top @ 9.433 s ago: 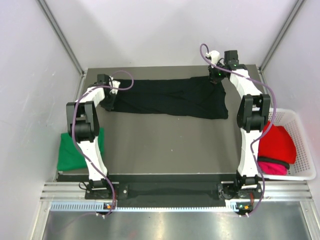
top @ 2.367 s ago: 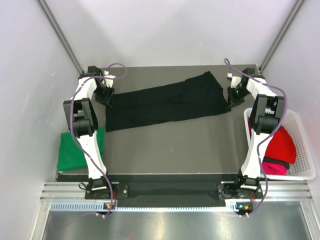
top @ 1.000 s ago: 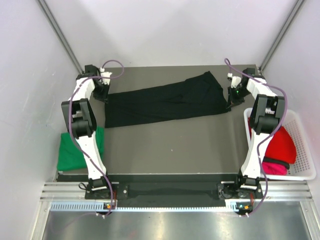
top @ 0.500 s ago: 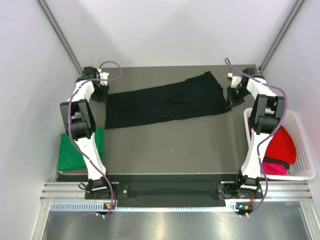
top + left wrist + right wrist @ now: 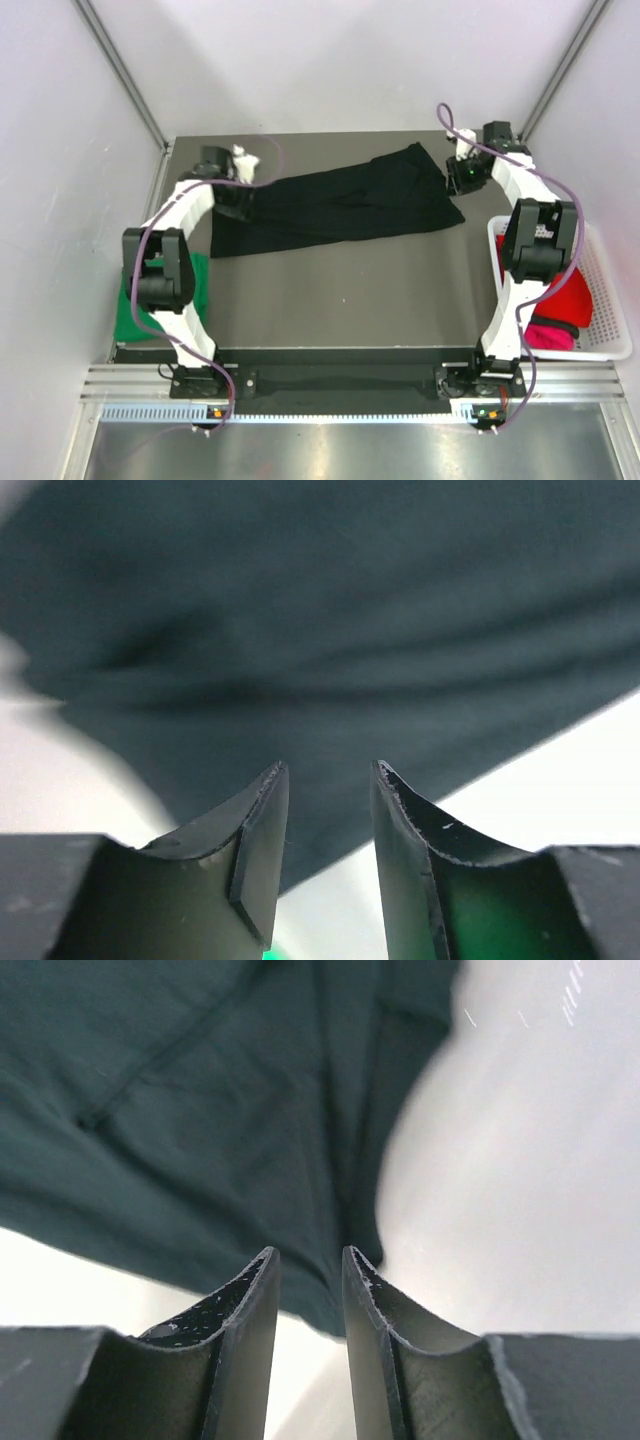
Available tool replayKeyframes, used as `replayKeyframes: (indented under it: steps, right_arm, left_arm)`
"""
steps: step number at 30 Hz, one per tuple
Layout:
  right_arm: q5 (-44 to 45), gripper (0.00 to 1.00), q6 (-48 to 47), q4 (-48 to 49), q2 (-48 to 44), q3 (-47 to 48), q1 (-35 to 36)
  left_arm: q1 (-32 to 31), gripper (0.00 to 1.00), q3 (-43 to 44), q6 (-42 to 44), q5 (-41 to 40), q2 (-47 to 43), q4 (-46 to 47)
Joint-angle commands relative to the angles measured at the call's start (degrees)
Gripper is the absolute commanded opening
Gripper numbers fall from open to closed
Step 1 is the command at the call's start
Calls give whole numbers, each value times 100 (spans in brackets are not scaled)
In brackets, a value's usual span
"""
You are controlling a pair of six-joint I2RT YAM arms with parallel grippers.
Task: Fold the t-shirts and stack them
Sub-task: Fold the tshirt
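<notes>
A dark grey surface [image 5: 340, 290] sits between pale walls, the two arms reaching from its near edge to its far end. The left claw [image 5: 330, 780] stands partly open, a clear gap between its fingers and nothing gripped; it hangs over the left end of the black t-shirt [image 5: 340, 205], whose cloth fills the wrist view beyond the tips. The right claw [image 5: 308, 1260] is parted more narrowly, also empty, over the shirt's right near corner, where the hem meets bare surface. The black t-shirt lies flat as a long band across the far part of the surface, slanting from near left to far right and wider at the right end. A green t-shirt [image 5: 135, 310] lies at the near left edge, partly behind the left arm. On the right, a white basket [image 5: 600, 240] holds a red t-shirt [image 5: 560, 290] with a pink t-shirt [image 5: 545, 335] just nearer.
</notes>
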Motion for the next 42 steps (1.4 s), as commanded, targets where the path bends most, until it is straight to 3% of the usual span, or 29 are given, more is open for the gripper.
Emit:
replayKeyframes:
  steps: [1, 7, 17, 30, 42]
  right_arm:
    - [-191, 32, -319, 179, -6, 291, 323]
    - [-665, 33, -433, -13, 381, 818, 859]
    - [-551, 40, -407, -813, 1488, 2252, 1361]
    - [-313, 52, -811, -919, 1208, 1593, 1501]
    - [-428, 54, -864, -857, 1155, 1346, 1572]
  left_arm:
    - [-81, 43, -614, -33, 113, 293, 199]
    - [-63, 43, -659, 28, -256, 530, 270]
    - [-63, 43, -1072, 10, -116, 373, 227]
    - [-63, 42, -1283, -7, -89, 337, 297]
    - [-63, 42, -1318, -7, -133, 337, 314]
